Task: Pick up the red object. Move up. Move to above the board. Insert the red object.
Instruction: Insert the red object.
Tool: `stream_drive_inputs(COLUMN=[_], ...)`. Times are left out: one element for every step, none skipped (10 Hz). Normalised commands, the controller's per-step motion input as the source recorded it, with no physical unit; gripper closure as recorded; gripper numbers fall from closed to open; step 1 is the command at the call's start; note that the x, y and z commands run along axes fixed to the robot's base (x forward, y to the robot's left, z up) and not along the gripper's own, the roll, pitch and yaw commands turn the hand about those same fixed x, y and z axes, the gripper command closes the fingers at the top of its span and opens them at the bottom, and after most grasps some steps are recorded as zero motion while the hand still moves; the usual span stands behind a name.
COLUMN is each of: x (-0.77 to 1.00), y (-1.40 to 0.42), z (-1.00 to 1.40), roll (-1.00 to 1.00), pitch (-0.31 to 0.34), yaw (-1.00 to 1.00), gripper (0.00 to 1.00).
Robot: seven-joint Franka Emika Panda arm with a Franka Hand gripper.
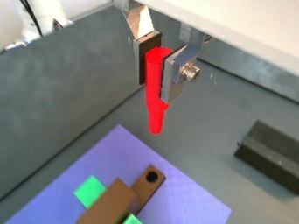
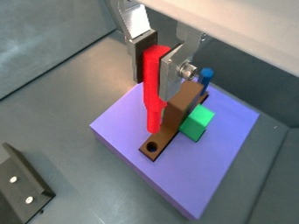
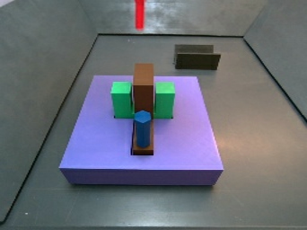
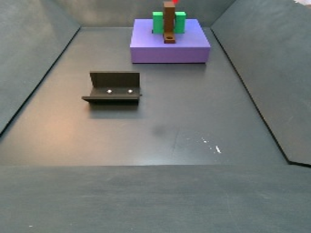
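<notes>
My gripper (image 1: 160, 77) is shut on the red object (image 1: 156, 98), a thin red peg held upright between the silver fingers; both show in the other wrist picture too, gripper (image 2: 159, 74) and peg (image 2: 152, 92). The peg hangs in the air above the lavender board (image 2: 205, 175), its lower tip near the holed end of the brown bar (image 2: 177, 118). In a side view only the peg (image 3: 139, 13) shows, high above the board (image 3: 108, 144); the gripper is out of frame there. The board also shows far back in a side view (image 4: 148, 51).
Two green blocks (image 3: 122, 99) (image 3: 166, 99) flank the brown bar (image 3: 144, 85), and a blue hexagonal peg (image 3: 142, 128) stands in its near end. The dark fixture (image 3: 196, 57) stands on the grey floor beyond the board, also in a side view (image 4: 113, 86). Grey walls enclose the floor.
</notes>
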Motion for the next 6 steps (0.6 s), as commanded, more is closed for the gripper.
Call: stream_drive_inputs(x=[0.44,0.33,0.15,0.03,0.0,0.0], y=[-0.07,0.0,-0.03,-0.08,-0.06,-0.03], z=[-1.0,-1.0,-0.86,-0.71,-0.54,-0.46], roll=[0.06,0.14,0.0,-0.01,0.0,0.0], pitch=[-0.02,-0.006,-0.099,-0.131,-0.123,-0.127], yaw=[-0.22,-0.23,-0.24,-0.26,-0.12,-0.12], gripper=[1.0,1.0,1.0,1.0,1.0,1.0])
